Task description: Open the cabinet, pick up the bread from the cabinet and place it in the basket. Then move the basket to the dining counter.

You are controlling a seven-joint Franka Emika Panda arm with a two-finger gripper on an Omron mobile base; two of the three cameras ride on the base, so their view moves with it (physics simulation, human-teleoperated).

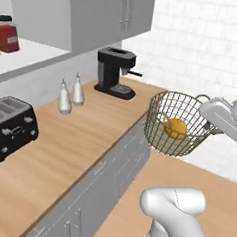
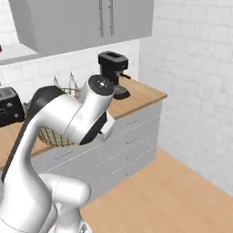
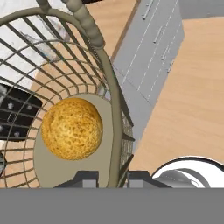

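Note:
The tan wire basket (image 1: 162, 124) hangs in the air just past the worktop's end, above the wooden floor. The yellow-orange bread (image 1: 175, 128) lies on its bottom, large in the hand view as the bread (image 3: 72, 128). My gripper (image 3: 114, 177) is shut on the basket's rim (image 3: 115, 127), one fingertip on each side of the wire. From the left base, the gripper (image 1: 207, 125) meets the basket's right side. In the right base view my arm covers most of the basket (image 2: 49, 135). A grey wall cabinet (image 1: 100, 16) hangs over the worktop with its doors shut. The dining counter is out of view.
On the wooden worktop (image 1: 63, 151) stand a black toaster (image 1: 9, 128), two small bottles (image 1: 71, 93) and a black coffee machine (image 1: 113, 72). Light grey drawers (image 2: 132, 141) run below it. A white tiled wall (image 2: 195, 82) closes the right side, with wooden floor (image 2: 173, 195) before it.

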